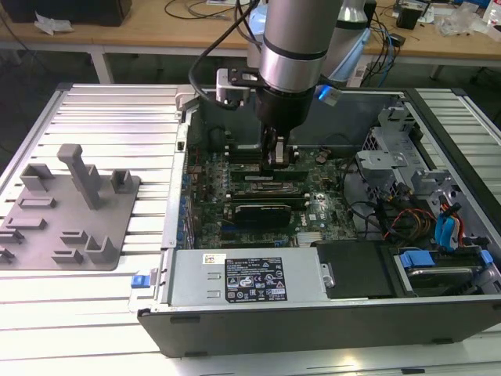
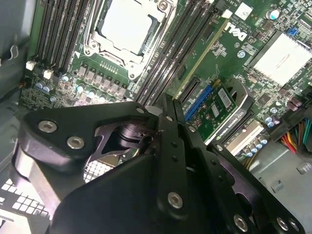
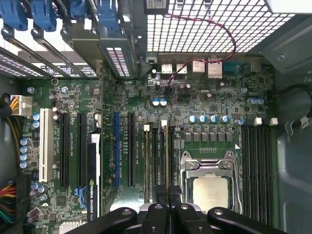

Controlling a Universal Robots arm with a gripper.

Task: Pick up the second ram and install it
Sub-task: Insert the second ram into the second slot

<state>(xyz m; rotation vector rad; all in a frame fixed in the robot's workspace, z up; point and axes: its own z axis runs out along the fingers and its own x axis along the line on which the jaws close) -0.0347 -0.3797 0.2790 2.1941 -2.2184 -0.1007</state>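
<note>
My gripper [image 1: 278,160] is low inside the open computer case [image 1: 235,313], over the memory slots next to the silver processor [image 3: 210,191]. The second ram [image 3: 166,151] is a thin green stick held on edge in my gripper above the slots. Its near end runs in between my fingertips. In both wrist views the two black fingers [image 3: 160,191] are drawn together with only a thin gap, so my gripper [image 3: 168,190] is shut on the stick. My gripper [image 2: 165,105] hides the stick's near end in the second wrist view.
Another green stick [image 2: 200,59] sits in the slot farthest from the processor. A black card [image 1: 262,213] lies across the board in front of my gripper. The grey tray [image 1: 70,227] with its post stands at the exterior view's left. Cables and drive bays [image 1: 438,227] crowd that view's right.
</note>
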